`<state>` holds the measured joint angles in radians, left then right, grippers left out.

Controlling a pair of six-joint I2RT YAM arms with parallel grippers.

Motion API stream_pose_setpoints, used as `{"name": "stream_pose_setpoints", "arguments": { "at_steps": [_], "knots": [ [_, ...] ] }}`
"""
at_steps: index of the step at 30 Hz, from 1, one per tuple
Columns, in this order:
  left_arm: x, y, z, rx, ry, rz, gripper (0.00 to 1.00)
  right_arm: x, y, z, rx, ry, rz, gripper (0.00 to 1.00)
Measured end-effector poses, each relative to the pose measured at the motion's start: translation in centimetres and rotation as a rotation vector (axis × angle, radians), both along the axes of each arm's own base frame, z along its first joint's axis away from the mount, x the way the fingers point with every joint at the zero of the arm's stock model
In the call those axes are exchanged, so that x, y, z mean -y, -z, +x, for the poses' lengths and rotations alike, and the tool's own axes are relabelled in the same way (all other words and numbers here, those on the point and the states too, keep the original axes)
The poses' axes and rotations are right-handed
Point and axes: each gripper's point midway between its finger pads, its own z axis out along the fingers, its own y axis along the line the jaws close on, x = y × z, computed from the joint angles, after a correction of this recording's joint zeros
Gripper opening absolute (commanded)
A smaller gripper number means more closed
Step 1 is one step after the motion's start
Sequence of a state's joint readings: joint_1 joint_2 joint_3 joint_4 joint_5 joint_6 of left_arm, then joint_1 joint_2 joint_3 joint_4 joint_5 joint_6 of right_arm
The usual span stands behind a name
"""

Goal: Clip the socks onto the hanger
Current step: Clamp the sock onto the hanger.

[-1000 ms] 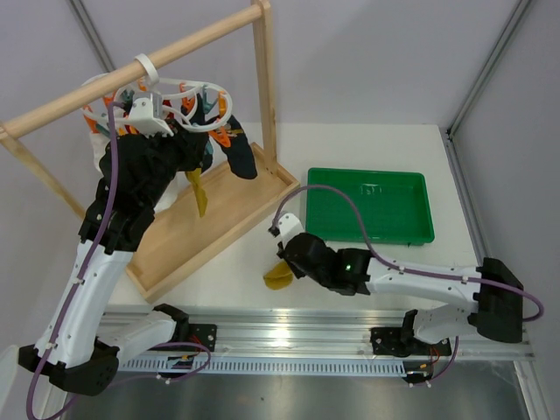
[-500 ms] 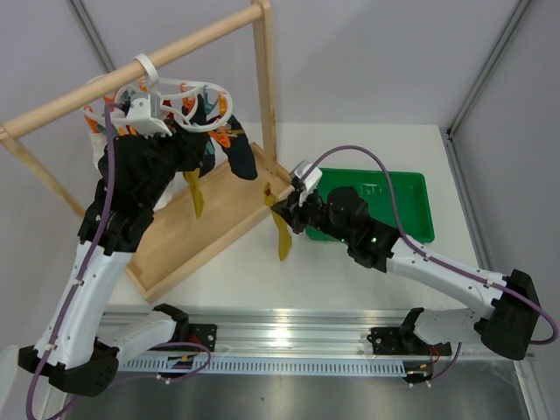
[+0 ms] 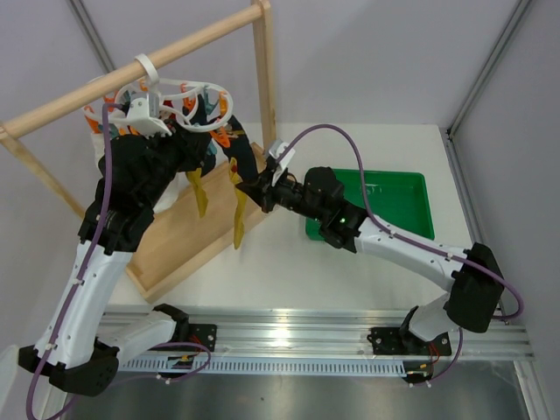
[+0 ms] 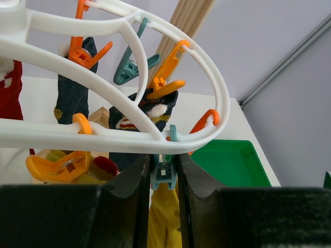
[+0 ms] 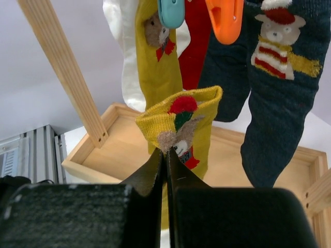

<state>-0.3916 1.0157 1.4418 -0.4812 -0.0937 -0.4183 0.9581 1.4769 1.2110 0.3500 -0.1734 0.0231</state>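
Top external showed the right gripper (image 3: pixel 260 194) pinched shut on a yellow sock (image 3: pixel 238 219) beside the hanger (image 3: pixel 226 103), where other socks (image 3: pixel 243 162) were already clipped. Left wrist added what that view hid: the left gripper (image 4: pixel 164 160) narrowly squeezing a teal peg (image 4: pixel 163 178) on the hanger's rim. Right wrist showed the held cuff just below a clipped yellow sock (image 5: pixel 155 62), so this one seemingly remained to clip.

No readable text, label, brand name or number is showing in any of the three views. In the right wrist view, the mustard sock (image 5: pixel 178 121) at centre and the navy sock (image 5: pixel 274 98) beside it are showing only woven picture motifs, a small animal figure with a red tuft and a striped figure in a red cap, and these are carrying no lettering.
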Motion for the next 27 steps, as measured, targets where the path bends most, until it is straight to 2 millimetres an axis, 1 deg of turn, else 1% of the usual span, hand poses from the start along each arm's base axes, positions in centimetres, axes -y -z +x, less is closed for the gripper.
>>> {"name": "stream_pose_setpoints", "arguments": {
  "at_steps": [4, 9, 19, 27],
  "knots": [
    [0.1, 0.0, 0.0, -0.002, 0.003, -0.003, 0.01, -1.0, -0.1, 0.7, 0.009, 0.001, 0.012, 0.00],
    [0.1, 0.0, 0.0, -0.004, 0.004, -0.007, 0.01, -1.8, -0.6, 1.4, 0.019, 0.008, 0.030, 0.00],
    [0.2, 0.1, 0.2, -0.007, 0.004, -0.009, 0.01, -3.0, -2.6, 2.2, 0.050, 0.007, 0.084, 0.00],
    [0.2, 0.1, 0.2, -0.007, 0.004, -0.009, 0.01, -3.4, -3.0, 2.5, 0.052, 0.006, 0.097, 0.00]
  ]
}}
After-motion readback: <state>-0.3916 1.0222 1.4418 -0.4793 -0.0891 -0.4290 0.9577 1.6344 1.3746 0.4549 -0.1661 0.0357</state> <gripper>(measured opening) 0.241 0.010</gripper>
